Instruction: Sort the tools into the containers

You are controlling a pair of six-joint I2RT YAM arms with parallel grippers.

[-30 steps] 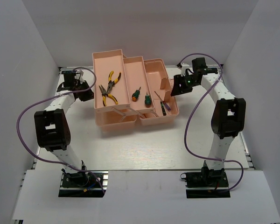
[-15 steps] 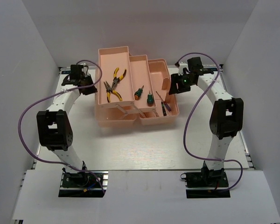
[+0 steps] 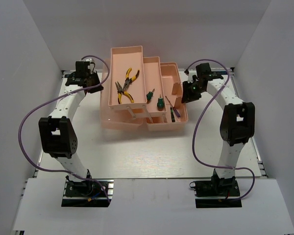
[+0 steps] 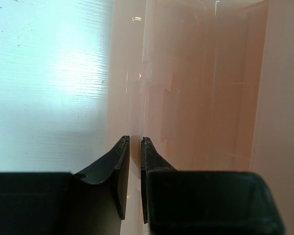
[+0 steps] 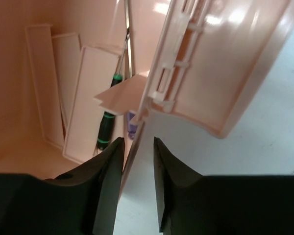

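Note:
The salmon-pink toolbox point(image 3: 166, 125) stands at the table's far middle with its trays fanned out. The upper left tray point(image 3: 118, 53) holds two yellow-handled pliers point(image 3: 125, 86). The middle tray holds two stubby green screwdrivers point(image 3: 150, 94) point(image 3: 159, 102). The thin dark green screwdriver point(image 3: 172, 113) lies in the base and also shows in the right wrist view point(image 5: 107, 125). My left gripper point(image 3: 99, 83) point(image 4: 135, 141) is shut on the lower tray's left wall. My right gripper point(image 3: 185, 93) point(image 5: 138, 142) straddles the base's right wall below the lid point(image 5: 225, 63), jaws apart.
White walls close in the table on the left, the back and the right. Purple cables point(image 3: 27, 117) point(image 3: 201, 132) loop beside both arms. A lower tray point(image 3: 118, 122) juts out at the toolbox's front left.
My left gripper has moved right and away, swinging the upper tray with the pliers over towards the base. The middle tray followed. My right gripper has barely moved.

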